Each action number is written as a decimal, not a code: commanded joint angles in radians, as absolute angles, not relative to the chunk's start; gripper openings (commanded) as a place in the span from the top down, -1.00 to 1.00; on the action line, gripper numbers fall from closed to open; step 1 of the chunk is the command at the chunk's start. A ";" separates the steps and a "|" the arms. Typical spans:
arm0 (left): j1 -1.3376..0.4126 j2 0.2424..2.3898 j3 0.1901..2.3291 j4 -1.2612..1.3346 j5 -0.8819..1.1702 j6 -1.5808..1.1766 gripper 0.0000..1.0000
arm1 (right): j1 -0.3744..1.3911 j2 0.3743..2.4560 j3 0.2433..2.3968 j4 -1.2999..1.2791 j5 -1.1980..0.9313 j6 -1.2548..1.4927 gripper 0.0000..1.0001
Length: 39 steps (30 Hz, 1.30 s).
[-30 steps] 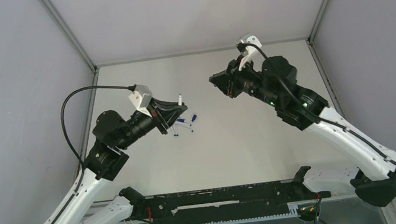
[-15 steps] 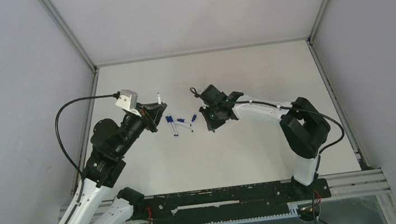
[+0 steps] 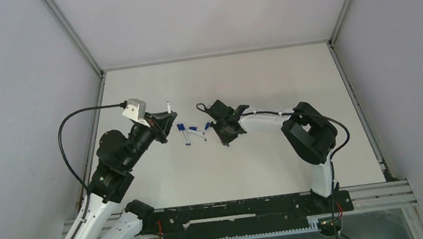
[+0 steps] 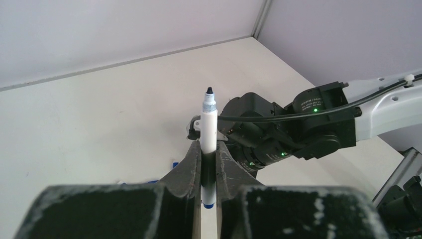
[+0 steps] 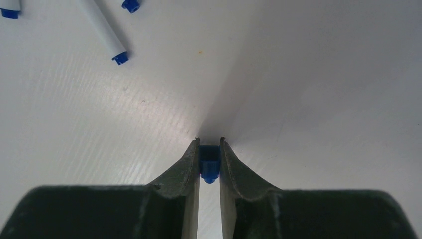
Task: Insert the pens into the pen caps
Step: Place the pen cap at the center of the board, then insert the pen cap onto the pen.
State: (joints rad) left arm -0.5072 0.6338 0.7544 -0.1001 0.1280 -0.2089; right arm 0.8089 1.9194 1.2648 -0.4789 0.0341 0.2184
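Mid-task, held pen not joined yet. Clamped upright in left gripper, centre frame: thin white plastic marker pen. Pinched in right gripper, lower centre: tiny dark blue plastic cap. Left lying mid-table: other white pens.

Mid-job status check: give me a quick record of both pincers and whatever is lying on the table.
left pincer: shut on pen, held upright, dark tip bare
right pincer: shut on blue cap, down close to the table
loose pens: lying on the table between the two arms
held pen in blue cap: not yet
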 commanded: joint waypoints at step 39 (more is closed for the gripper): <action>-0.500 0.594 0.747 -0.071 0.124 -0.190 1.00 | 0.831 2.175 1.784 -0.662 0.381 0.741 -0.14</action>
